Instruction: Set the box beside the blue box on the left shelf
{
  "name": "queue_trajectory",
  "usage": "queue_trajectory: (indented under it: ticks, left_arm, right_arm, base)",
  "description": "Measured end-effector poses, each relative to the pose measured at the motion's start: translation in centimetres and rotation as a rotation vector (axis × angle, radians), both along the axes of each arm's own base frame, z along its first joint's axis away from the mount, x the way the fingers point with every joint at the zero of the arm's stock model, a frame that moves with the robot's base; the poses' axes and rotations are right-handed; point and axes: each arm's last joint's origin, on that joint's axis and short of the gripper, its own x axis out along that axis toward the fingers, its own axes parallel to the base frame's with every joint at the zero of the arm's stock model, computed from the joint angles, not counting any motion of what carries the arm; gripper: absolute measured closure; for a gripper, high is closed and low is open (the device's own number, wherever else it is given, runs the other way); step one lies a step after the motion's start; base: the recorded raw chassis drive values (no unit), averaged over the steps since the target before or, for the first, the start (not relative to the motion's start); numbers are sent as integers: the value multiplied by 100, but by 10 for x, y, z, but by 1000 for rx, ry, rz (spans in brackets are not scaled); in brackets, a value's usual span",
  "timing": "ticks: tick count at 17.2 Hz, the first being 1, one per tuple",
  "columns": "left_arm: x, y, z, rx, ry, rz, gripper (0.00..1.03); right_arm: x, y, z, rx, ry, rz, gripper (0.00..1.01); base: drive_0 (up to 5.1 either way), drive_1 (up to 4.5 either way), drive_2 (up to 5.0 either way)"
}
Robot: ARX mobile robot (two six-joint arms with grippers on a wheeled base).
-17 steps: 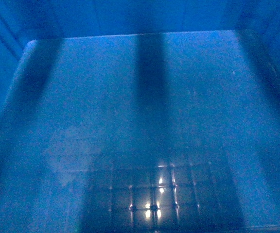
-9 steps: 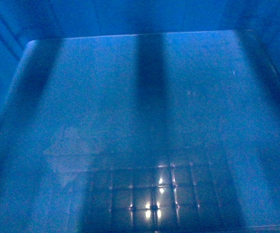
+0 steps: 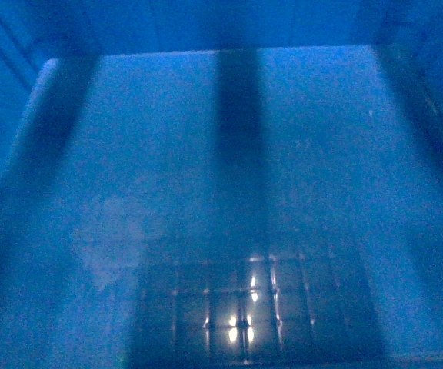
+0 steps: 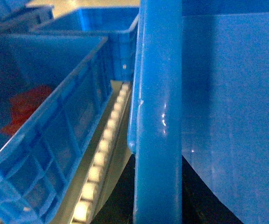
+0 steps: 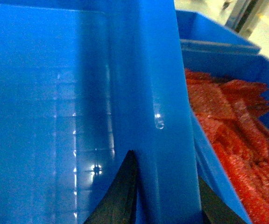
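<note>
Filling the whole head view, the box point(image 3: 221, 192) is seen from above, its glossy floor with a faint grid at the near edge, so it is judged to be carried right in front of the robot between the 2 arms. To the left of the box, in the left wrist view, a neighbouring blue crate point(image 4: 41, 140) with something red inside is seen, parted from the box by a roller track point(image 4: 102, 158); this crate is taken to be the blue box of the task. The box's left rim point(image 4: 158, 116) is straddled by the left gripper point(image 4: 158, 205), whose dark jaws are glimpsed on either side of the wall, clamped on it as far as can be judged. The right rim point(image 5: 162, 116) is likewise gripped by the right gripper point(image 5: 165, 205). To the right of the box, a crate of red packets point(image 5: 237, 140) lies just beside it. The coming move is judged to turn on the gap at the left arm's side.
</note>
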Motion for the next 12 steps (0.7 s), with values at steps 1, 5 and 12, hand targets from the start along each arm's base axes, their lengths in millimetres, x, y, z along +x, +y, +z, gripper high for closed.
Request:
queue_trajectory:
  ticks: [1, 5, 12]
  left_arm:
    - [0, -2, -5, 3, -40, 20, 91]
    - [2, -2, -4, 33, -55, 29, 91]
    - [43, 6, -4, 158, 36, -3, 91]
  right_arm:
    - [0, 1, 1, -10, -13, -21, 85]
    - [-2, 1, -1, -8, 19, -32, 85]
    - [23, 4, -26, 220, 328, -14, 88]
  base:
    - [0, 0, 0]
    - [0, 0, 0]
    - [0, 0, 0]
